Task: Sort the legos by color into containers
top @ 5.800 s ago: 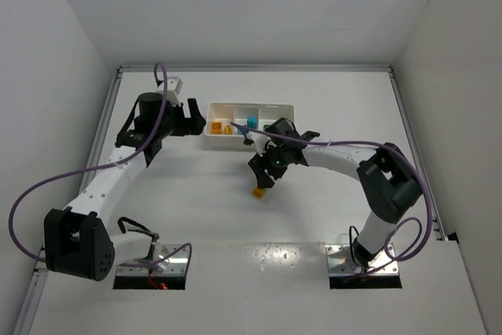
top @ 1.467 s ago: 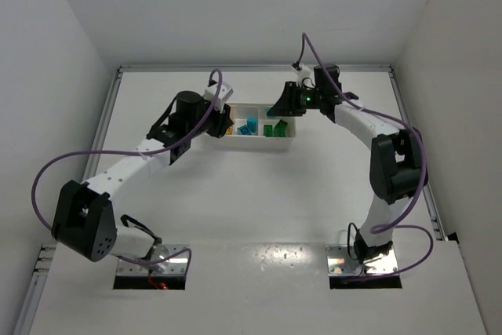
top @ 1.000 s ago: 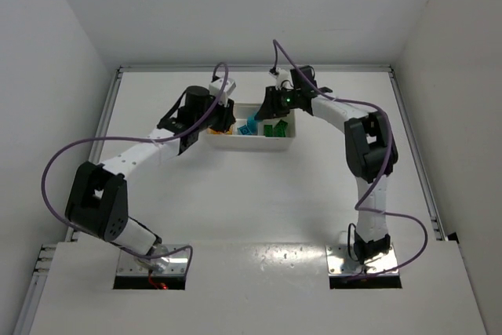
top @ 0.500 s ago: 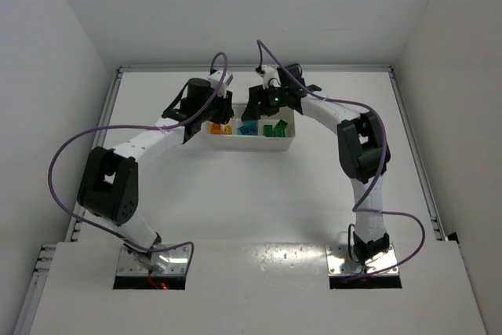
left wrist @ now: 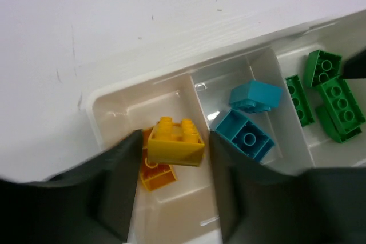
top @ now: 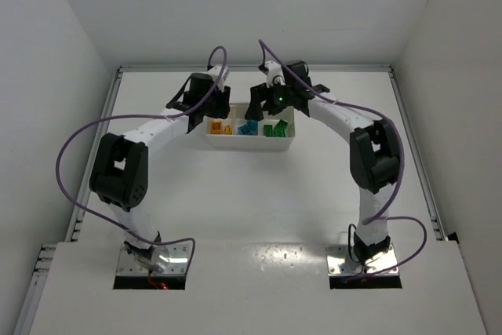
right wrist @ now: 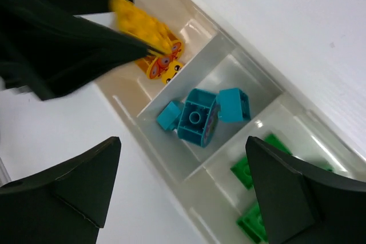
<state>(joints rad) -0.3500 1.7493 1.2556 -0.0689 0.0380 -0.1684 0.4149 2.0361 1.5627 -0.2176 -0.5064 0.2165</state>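
The containers are three compartments of one white tray (top: 249, 143). Yellow and orange legos (top: 217, 126) lie in the left one, cyan legos (top: 248, 128) in the middle and green legos (top: 274, 129) in the right. My left gripper (left wrist: 175, 140) hangs over the left compartment. A yellow brick (left wrist: 171, 151) sits tilted between its fingers with a thin gap on each side, above an orange brick (left wrist: 155, 175). My right gripper (right wrist: 183, 141) stands wide open over the middle compartment with nothing in it. Below it lie cyan bricks (right wrist: 197, 118).
Both arms reach to the tray from its left and right, close together; the left gripper's dark fingers (right wrist: 68, 38) fill the upper left of the right wrist view. Green bricks (left wrist: 337, 104) lie in the right compartment. White walls close the table on three sides.
The right gripper swung left from the green compartment to the middle one and opened wide. The left arm came over the left compartment and its jaws parted slightly from the yellow brick.
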